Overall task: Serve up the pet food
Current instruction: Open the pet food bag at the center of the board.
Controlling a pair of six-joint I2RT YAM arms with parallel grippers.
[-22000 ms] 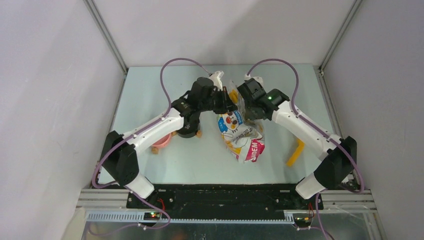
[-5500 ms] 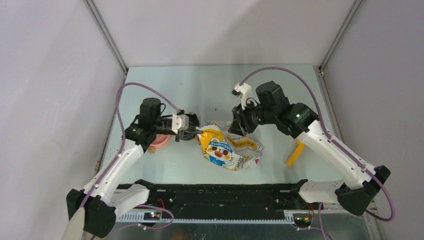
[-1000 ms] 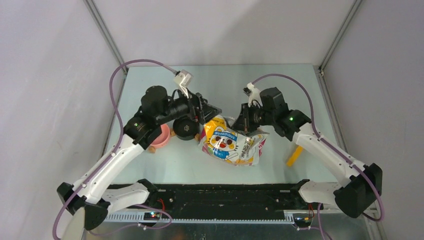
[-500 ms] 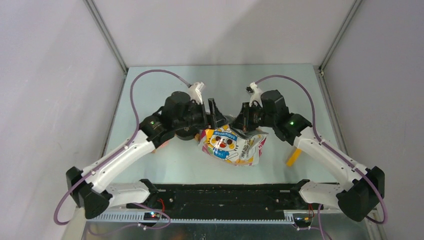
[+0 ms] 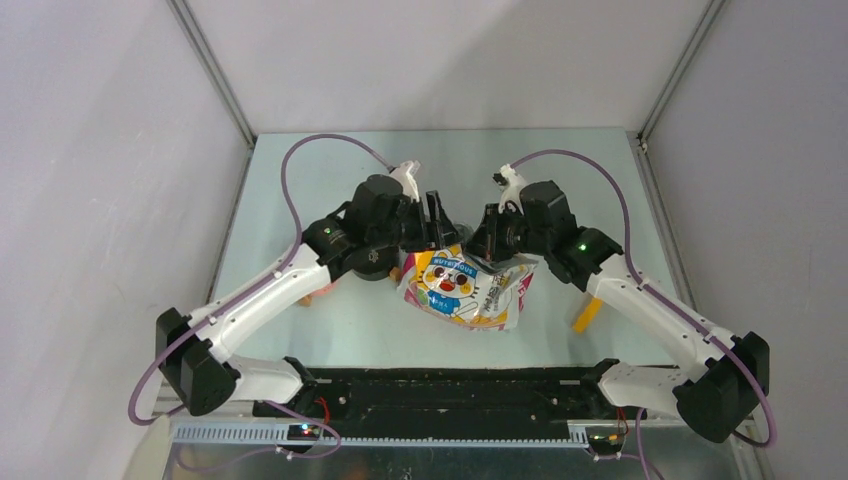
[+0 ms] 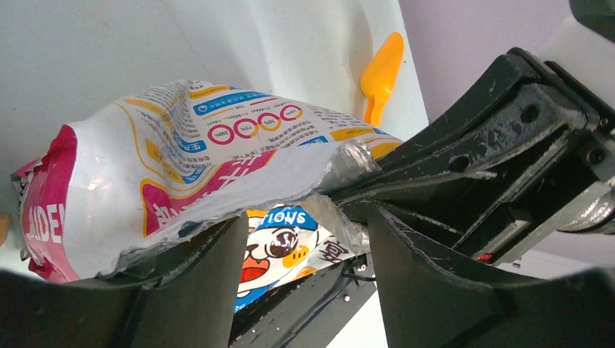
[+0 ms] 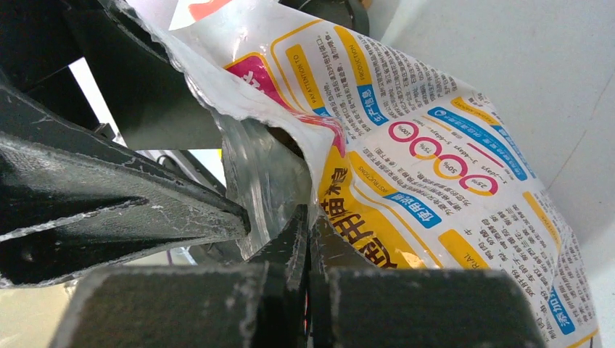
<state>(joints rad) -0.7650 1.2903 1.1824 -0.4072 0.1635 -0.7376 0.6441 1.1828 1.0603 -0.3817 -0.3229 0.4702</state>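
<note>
The printed cat bag (image 5: 465, 290) lies mid-table with its torn mouth lifted toward the back. My right gripper (image 5: 487, 240) is shut on the right end of the mouth's edge (image 7: 308, 217). My left gripper (image 5: 437, 222) stands open at the mouth's left side. In the left wrist view its fingers (image 6: 196, 290) straddle the bag's torn rim (image 6: 217, 206), and the cat print shows between them. The pet food is hidden inside the bag. The yellow scoop (image 5: 588, 312) lies on the table to the right (image 6: 382, 76).
A black bowl (image 5: 372, 262) sits just left of the bag, partly under my left arm. A sliver of a pink bowl (image 5: 308, 297) shows beneath that arm's forearm. Grey walls close in the table on three sides.
My left gripper has swung right and down to the bag's mouth, and its jaws have narrowed. The right gripper has kept its hold on the bag's edge.
</note>
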